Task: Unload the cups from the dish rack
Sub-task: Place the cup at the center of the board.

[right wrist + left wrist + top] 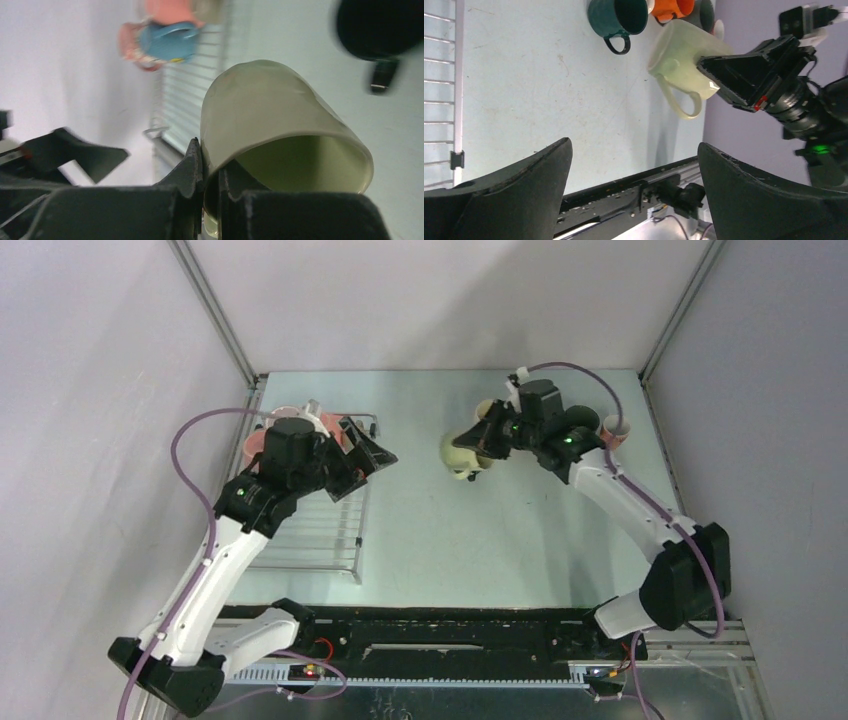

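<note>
While the left end effector (362, 458) hangs released, fingers spread wide with nothing between them, the dish rack (318, 532) lies on the bench (430, 540) beneath it and to its left. Pink cups (255, 445) and a blue cup (167, 41) sit at the rack's far end, just left of that end effector. To its right, well apart across bare bench, the right end effector (488, 445) is clenched on the wall of a cream cup (462, 455), one finger inside the rim and one outside. The cup is tilted, its handle on the near side. Just beyond the right end effector stand a dark green cup (616, 17) and an orange cup (669, 10), close together. A pinkish cup (616, 430) sits to its right.
</note>
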Motion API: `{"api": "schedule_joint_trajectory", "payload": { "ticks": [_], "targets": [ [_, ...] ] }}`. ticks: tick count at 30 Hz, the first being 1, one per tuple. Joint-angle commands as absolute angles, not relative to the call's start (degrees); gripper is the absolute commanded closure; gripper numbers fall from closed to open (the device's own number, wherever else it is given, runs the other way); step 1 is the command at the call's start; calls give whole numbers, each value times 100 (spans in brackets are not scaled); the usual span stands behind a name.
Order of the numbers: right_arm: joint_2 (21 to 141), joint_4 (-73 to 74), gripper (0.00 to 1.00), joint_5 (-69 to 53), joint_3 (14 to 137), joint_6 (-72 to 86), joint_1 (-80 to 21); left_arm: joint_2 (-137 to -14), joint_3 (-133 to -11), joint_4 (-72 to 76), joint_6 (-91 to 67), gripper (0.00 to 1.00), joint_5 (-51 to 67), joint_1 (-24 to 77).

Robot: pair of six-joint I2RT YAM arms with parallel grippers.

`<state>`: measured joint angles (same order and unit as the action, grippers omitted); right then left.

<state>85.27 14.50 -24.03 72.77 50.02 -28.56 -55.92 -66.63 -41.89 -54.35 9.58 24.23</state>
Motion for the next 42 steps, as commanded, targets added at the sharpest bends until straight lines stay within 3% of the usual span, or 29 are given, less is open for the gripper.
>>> {"api": "schedule_joint_trajectory", "payload": {
  "ticks": [1, 8, 15, 30, 42],
  "targets": [
    [7948, 3155, 100, -1372, 7411, 3678, -2453, -5904, -7238, -4376, -4619, 0, 783, 2657],
    [8079, 3982, 100, -358, 7414, 3008, -1974, -6244, -7560, -4475, -4060, 0, 602, 2922],
    [8948, 3957, 100, 161, 7691, 2658, -1907, -6413, -7603, -4456, -3797, 0, 477, 3058],
    [10892, 4286, 100, 795, 9244, 2399, -2086, -6527, -7616, -4530, -3573, 0, 280, 3059],
    [11565, 4547, 98, 896, 9779, 2295, -2171, -6685, -7712, -4642, -3516, 0, 151, 3050]
  ]
}}
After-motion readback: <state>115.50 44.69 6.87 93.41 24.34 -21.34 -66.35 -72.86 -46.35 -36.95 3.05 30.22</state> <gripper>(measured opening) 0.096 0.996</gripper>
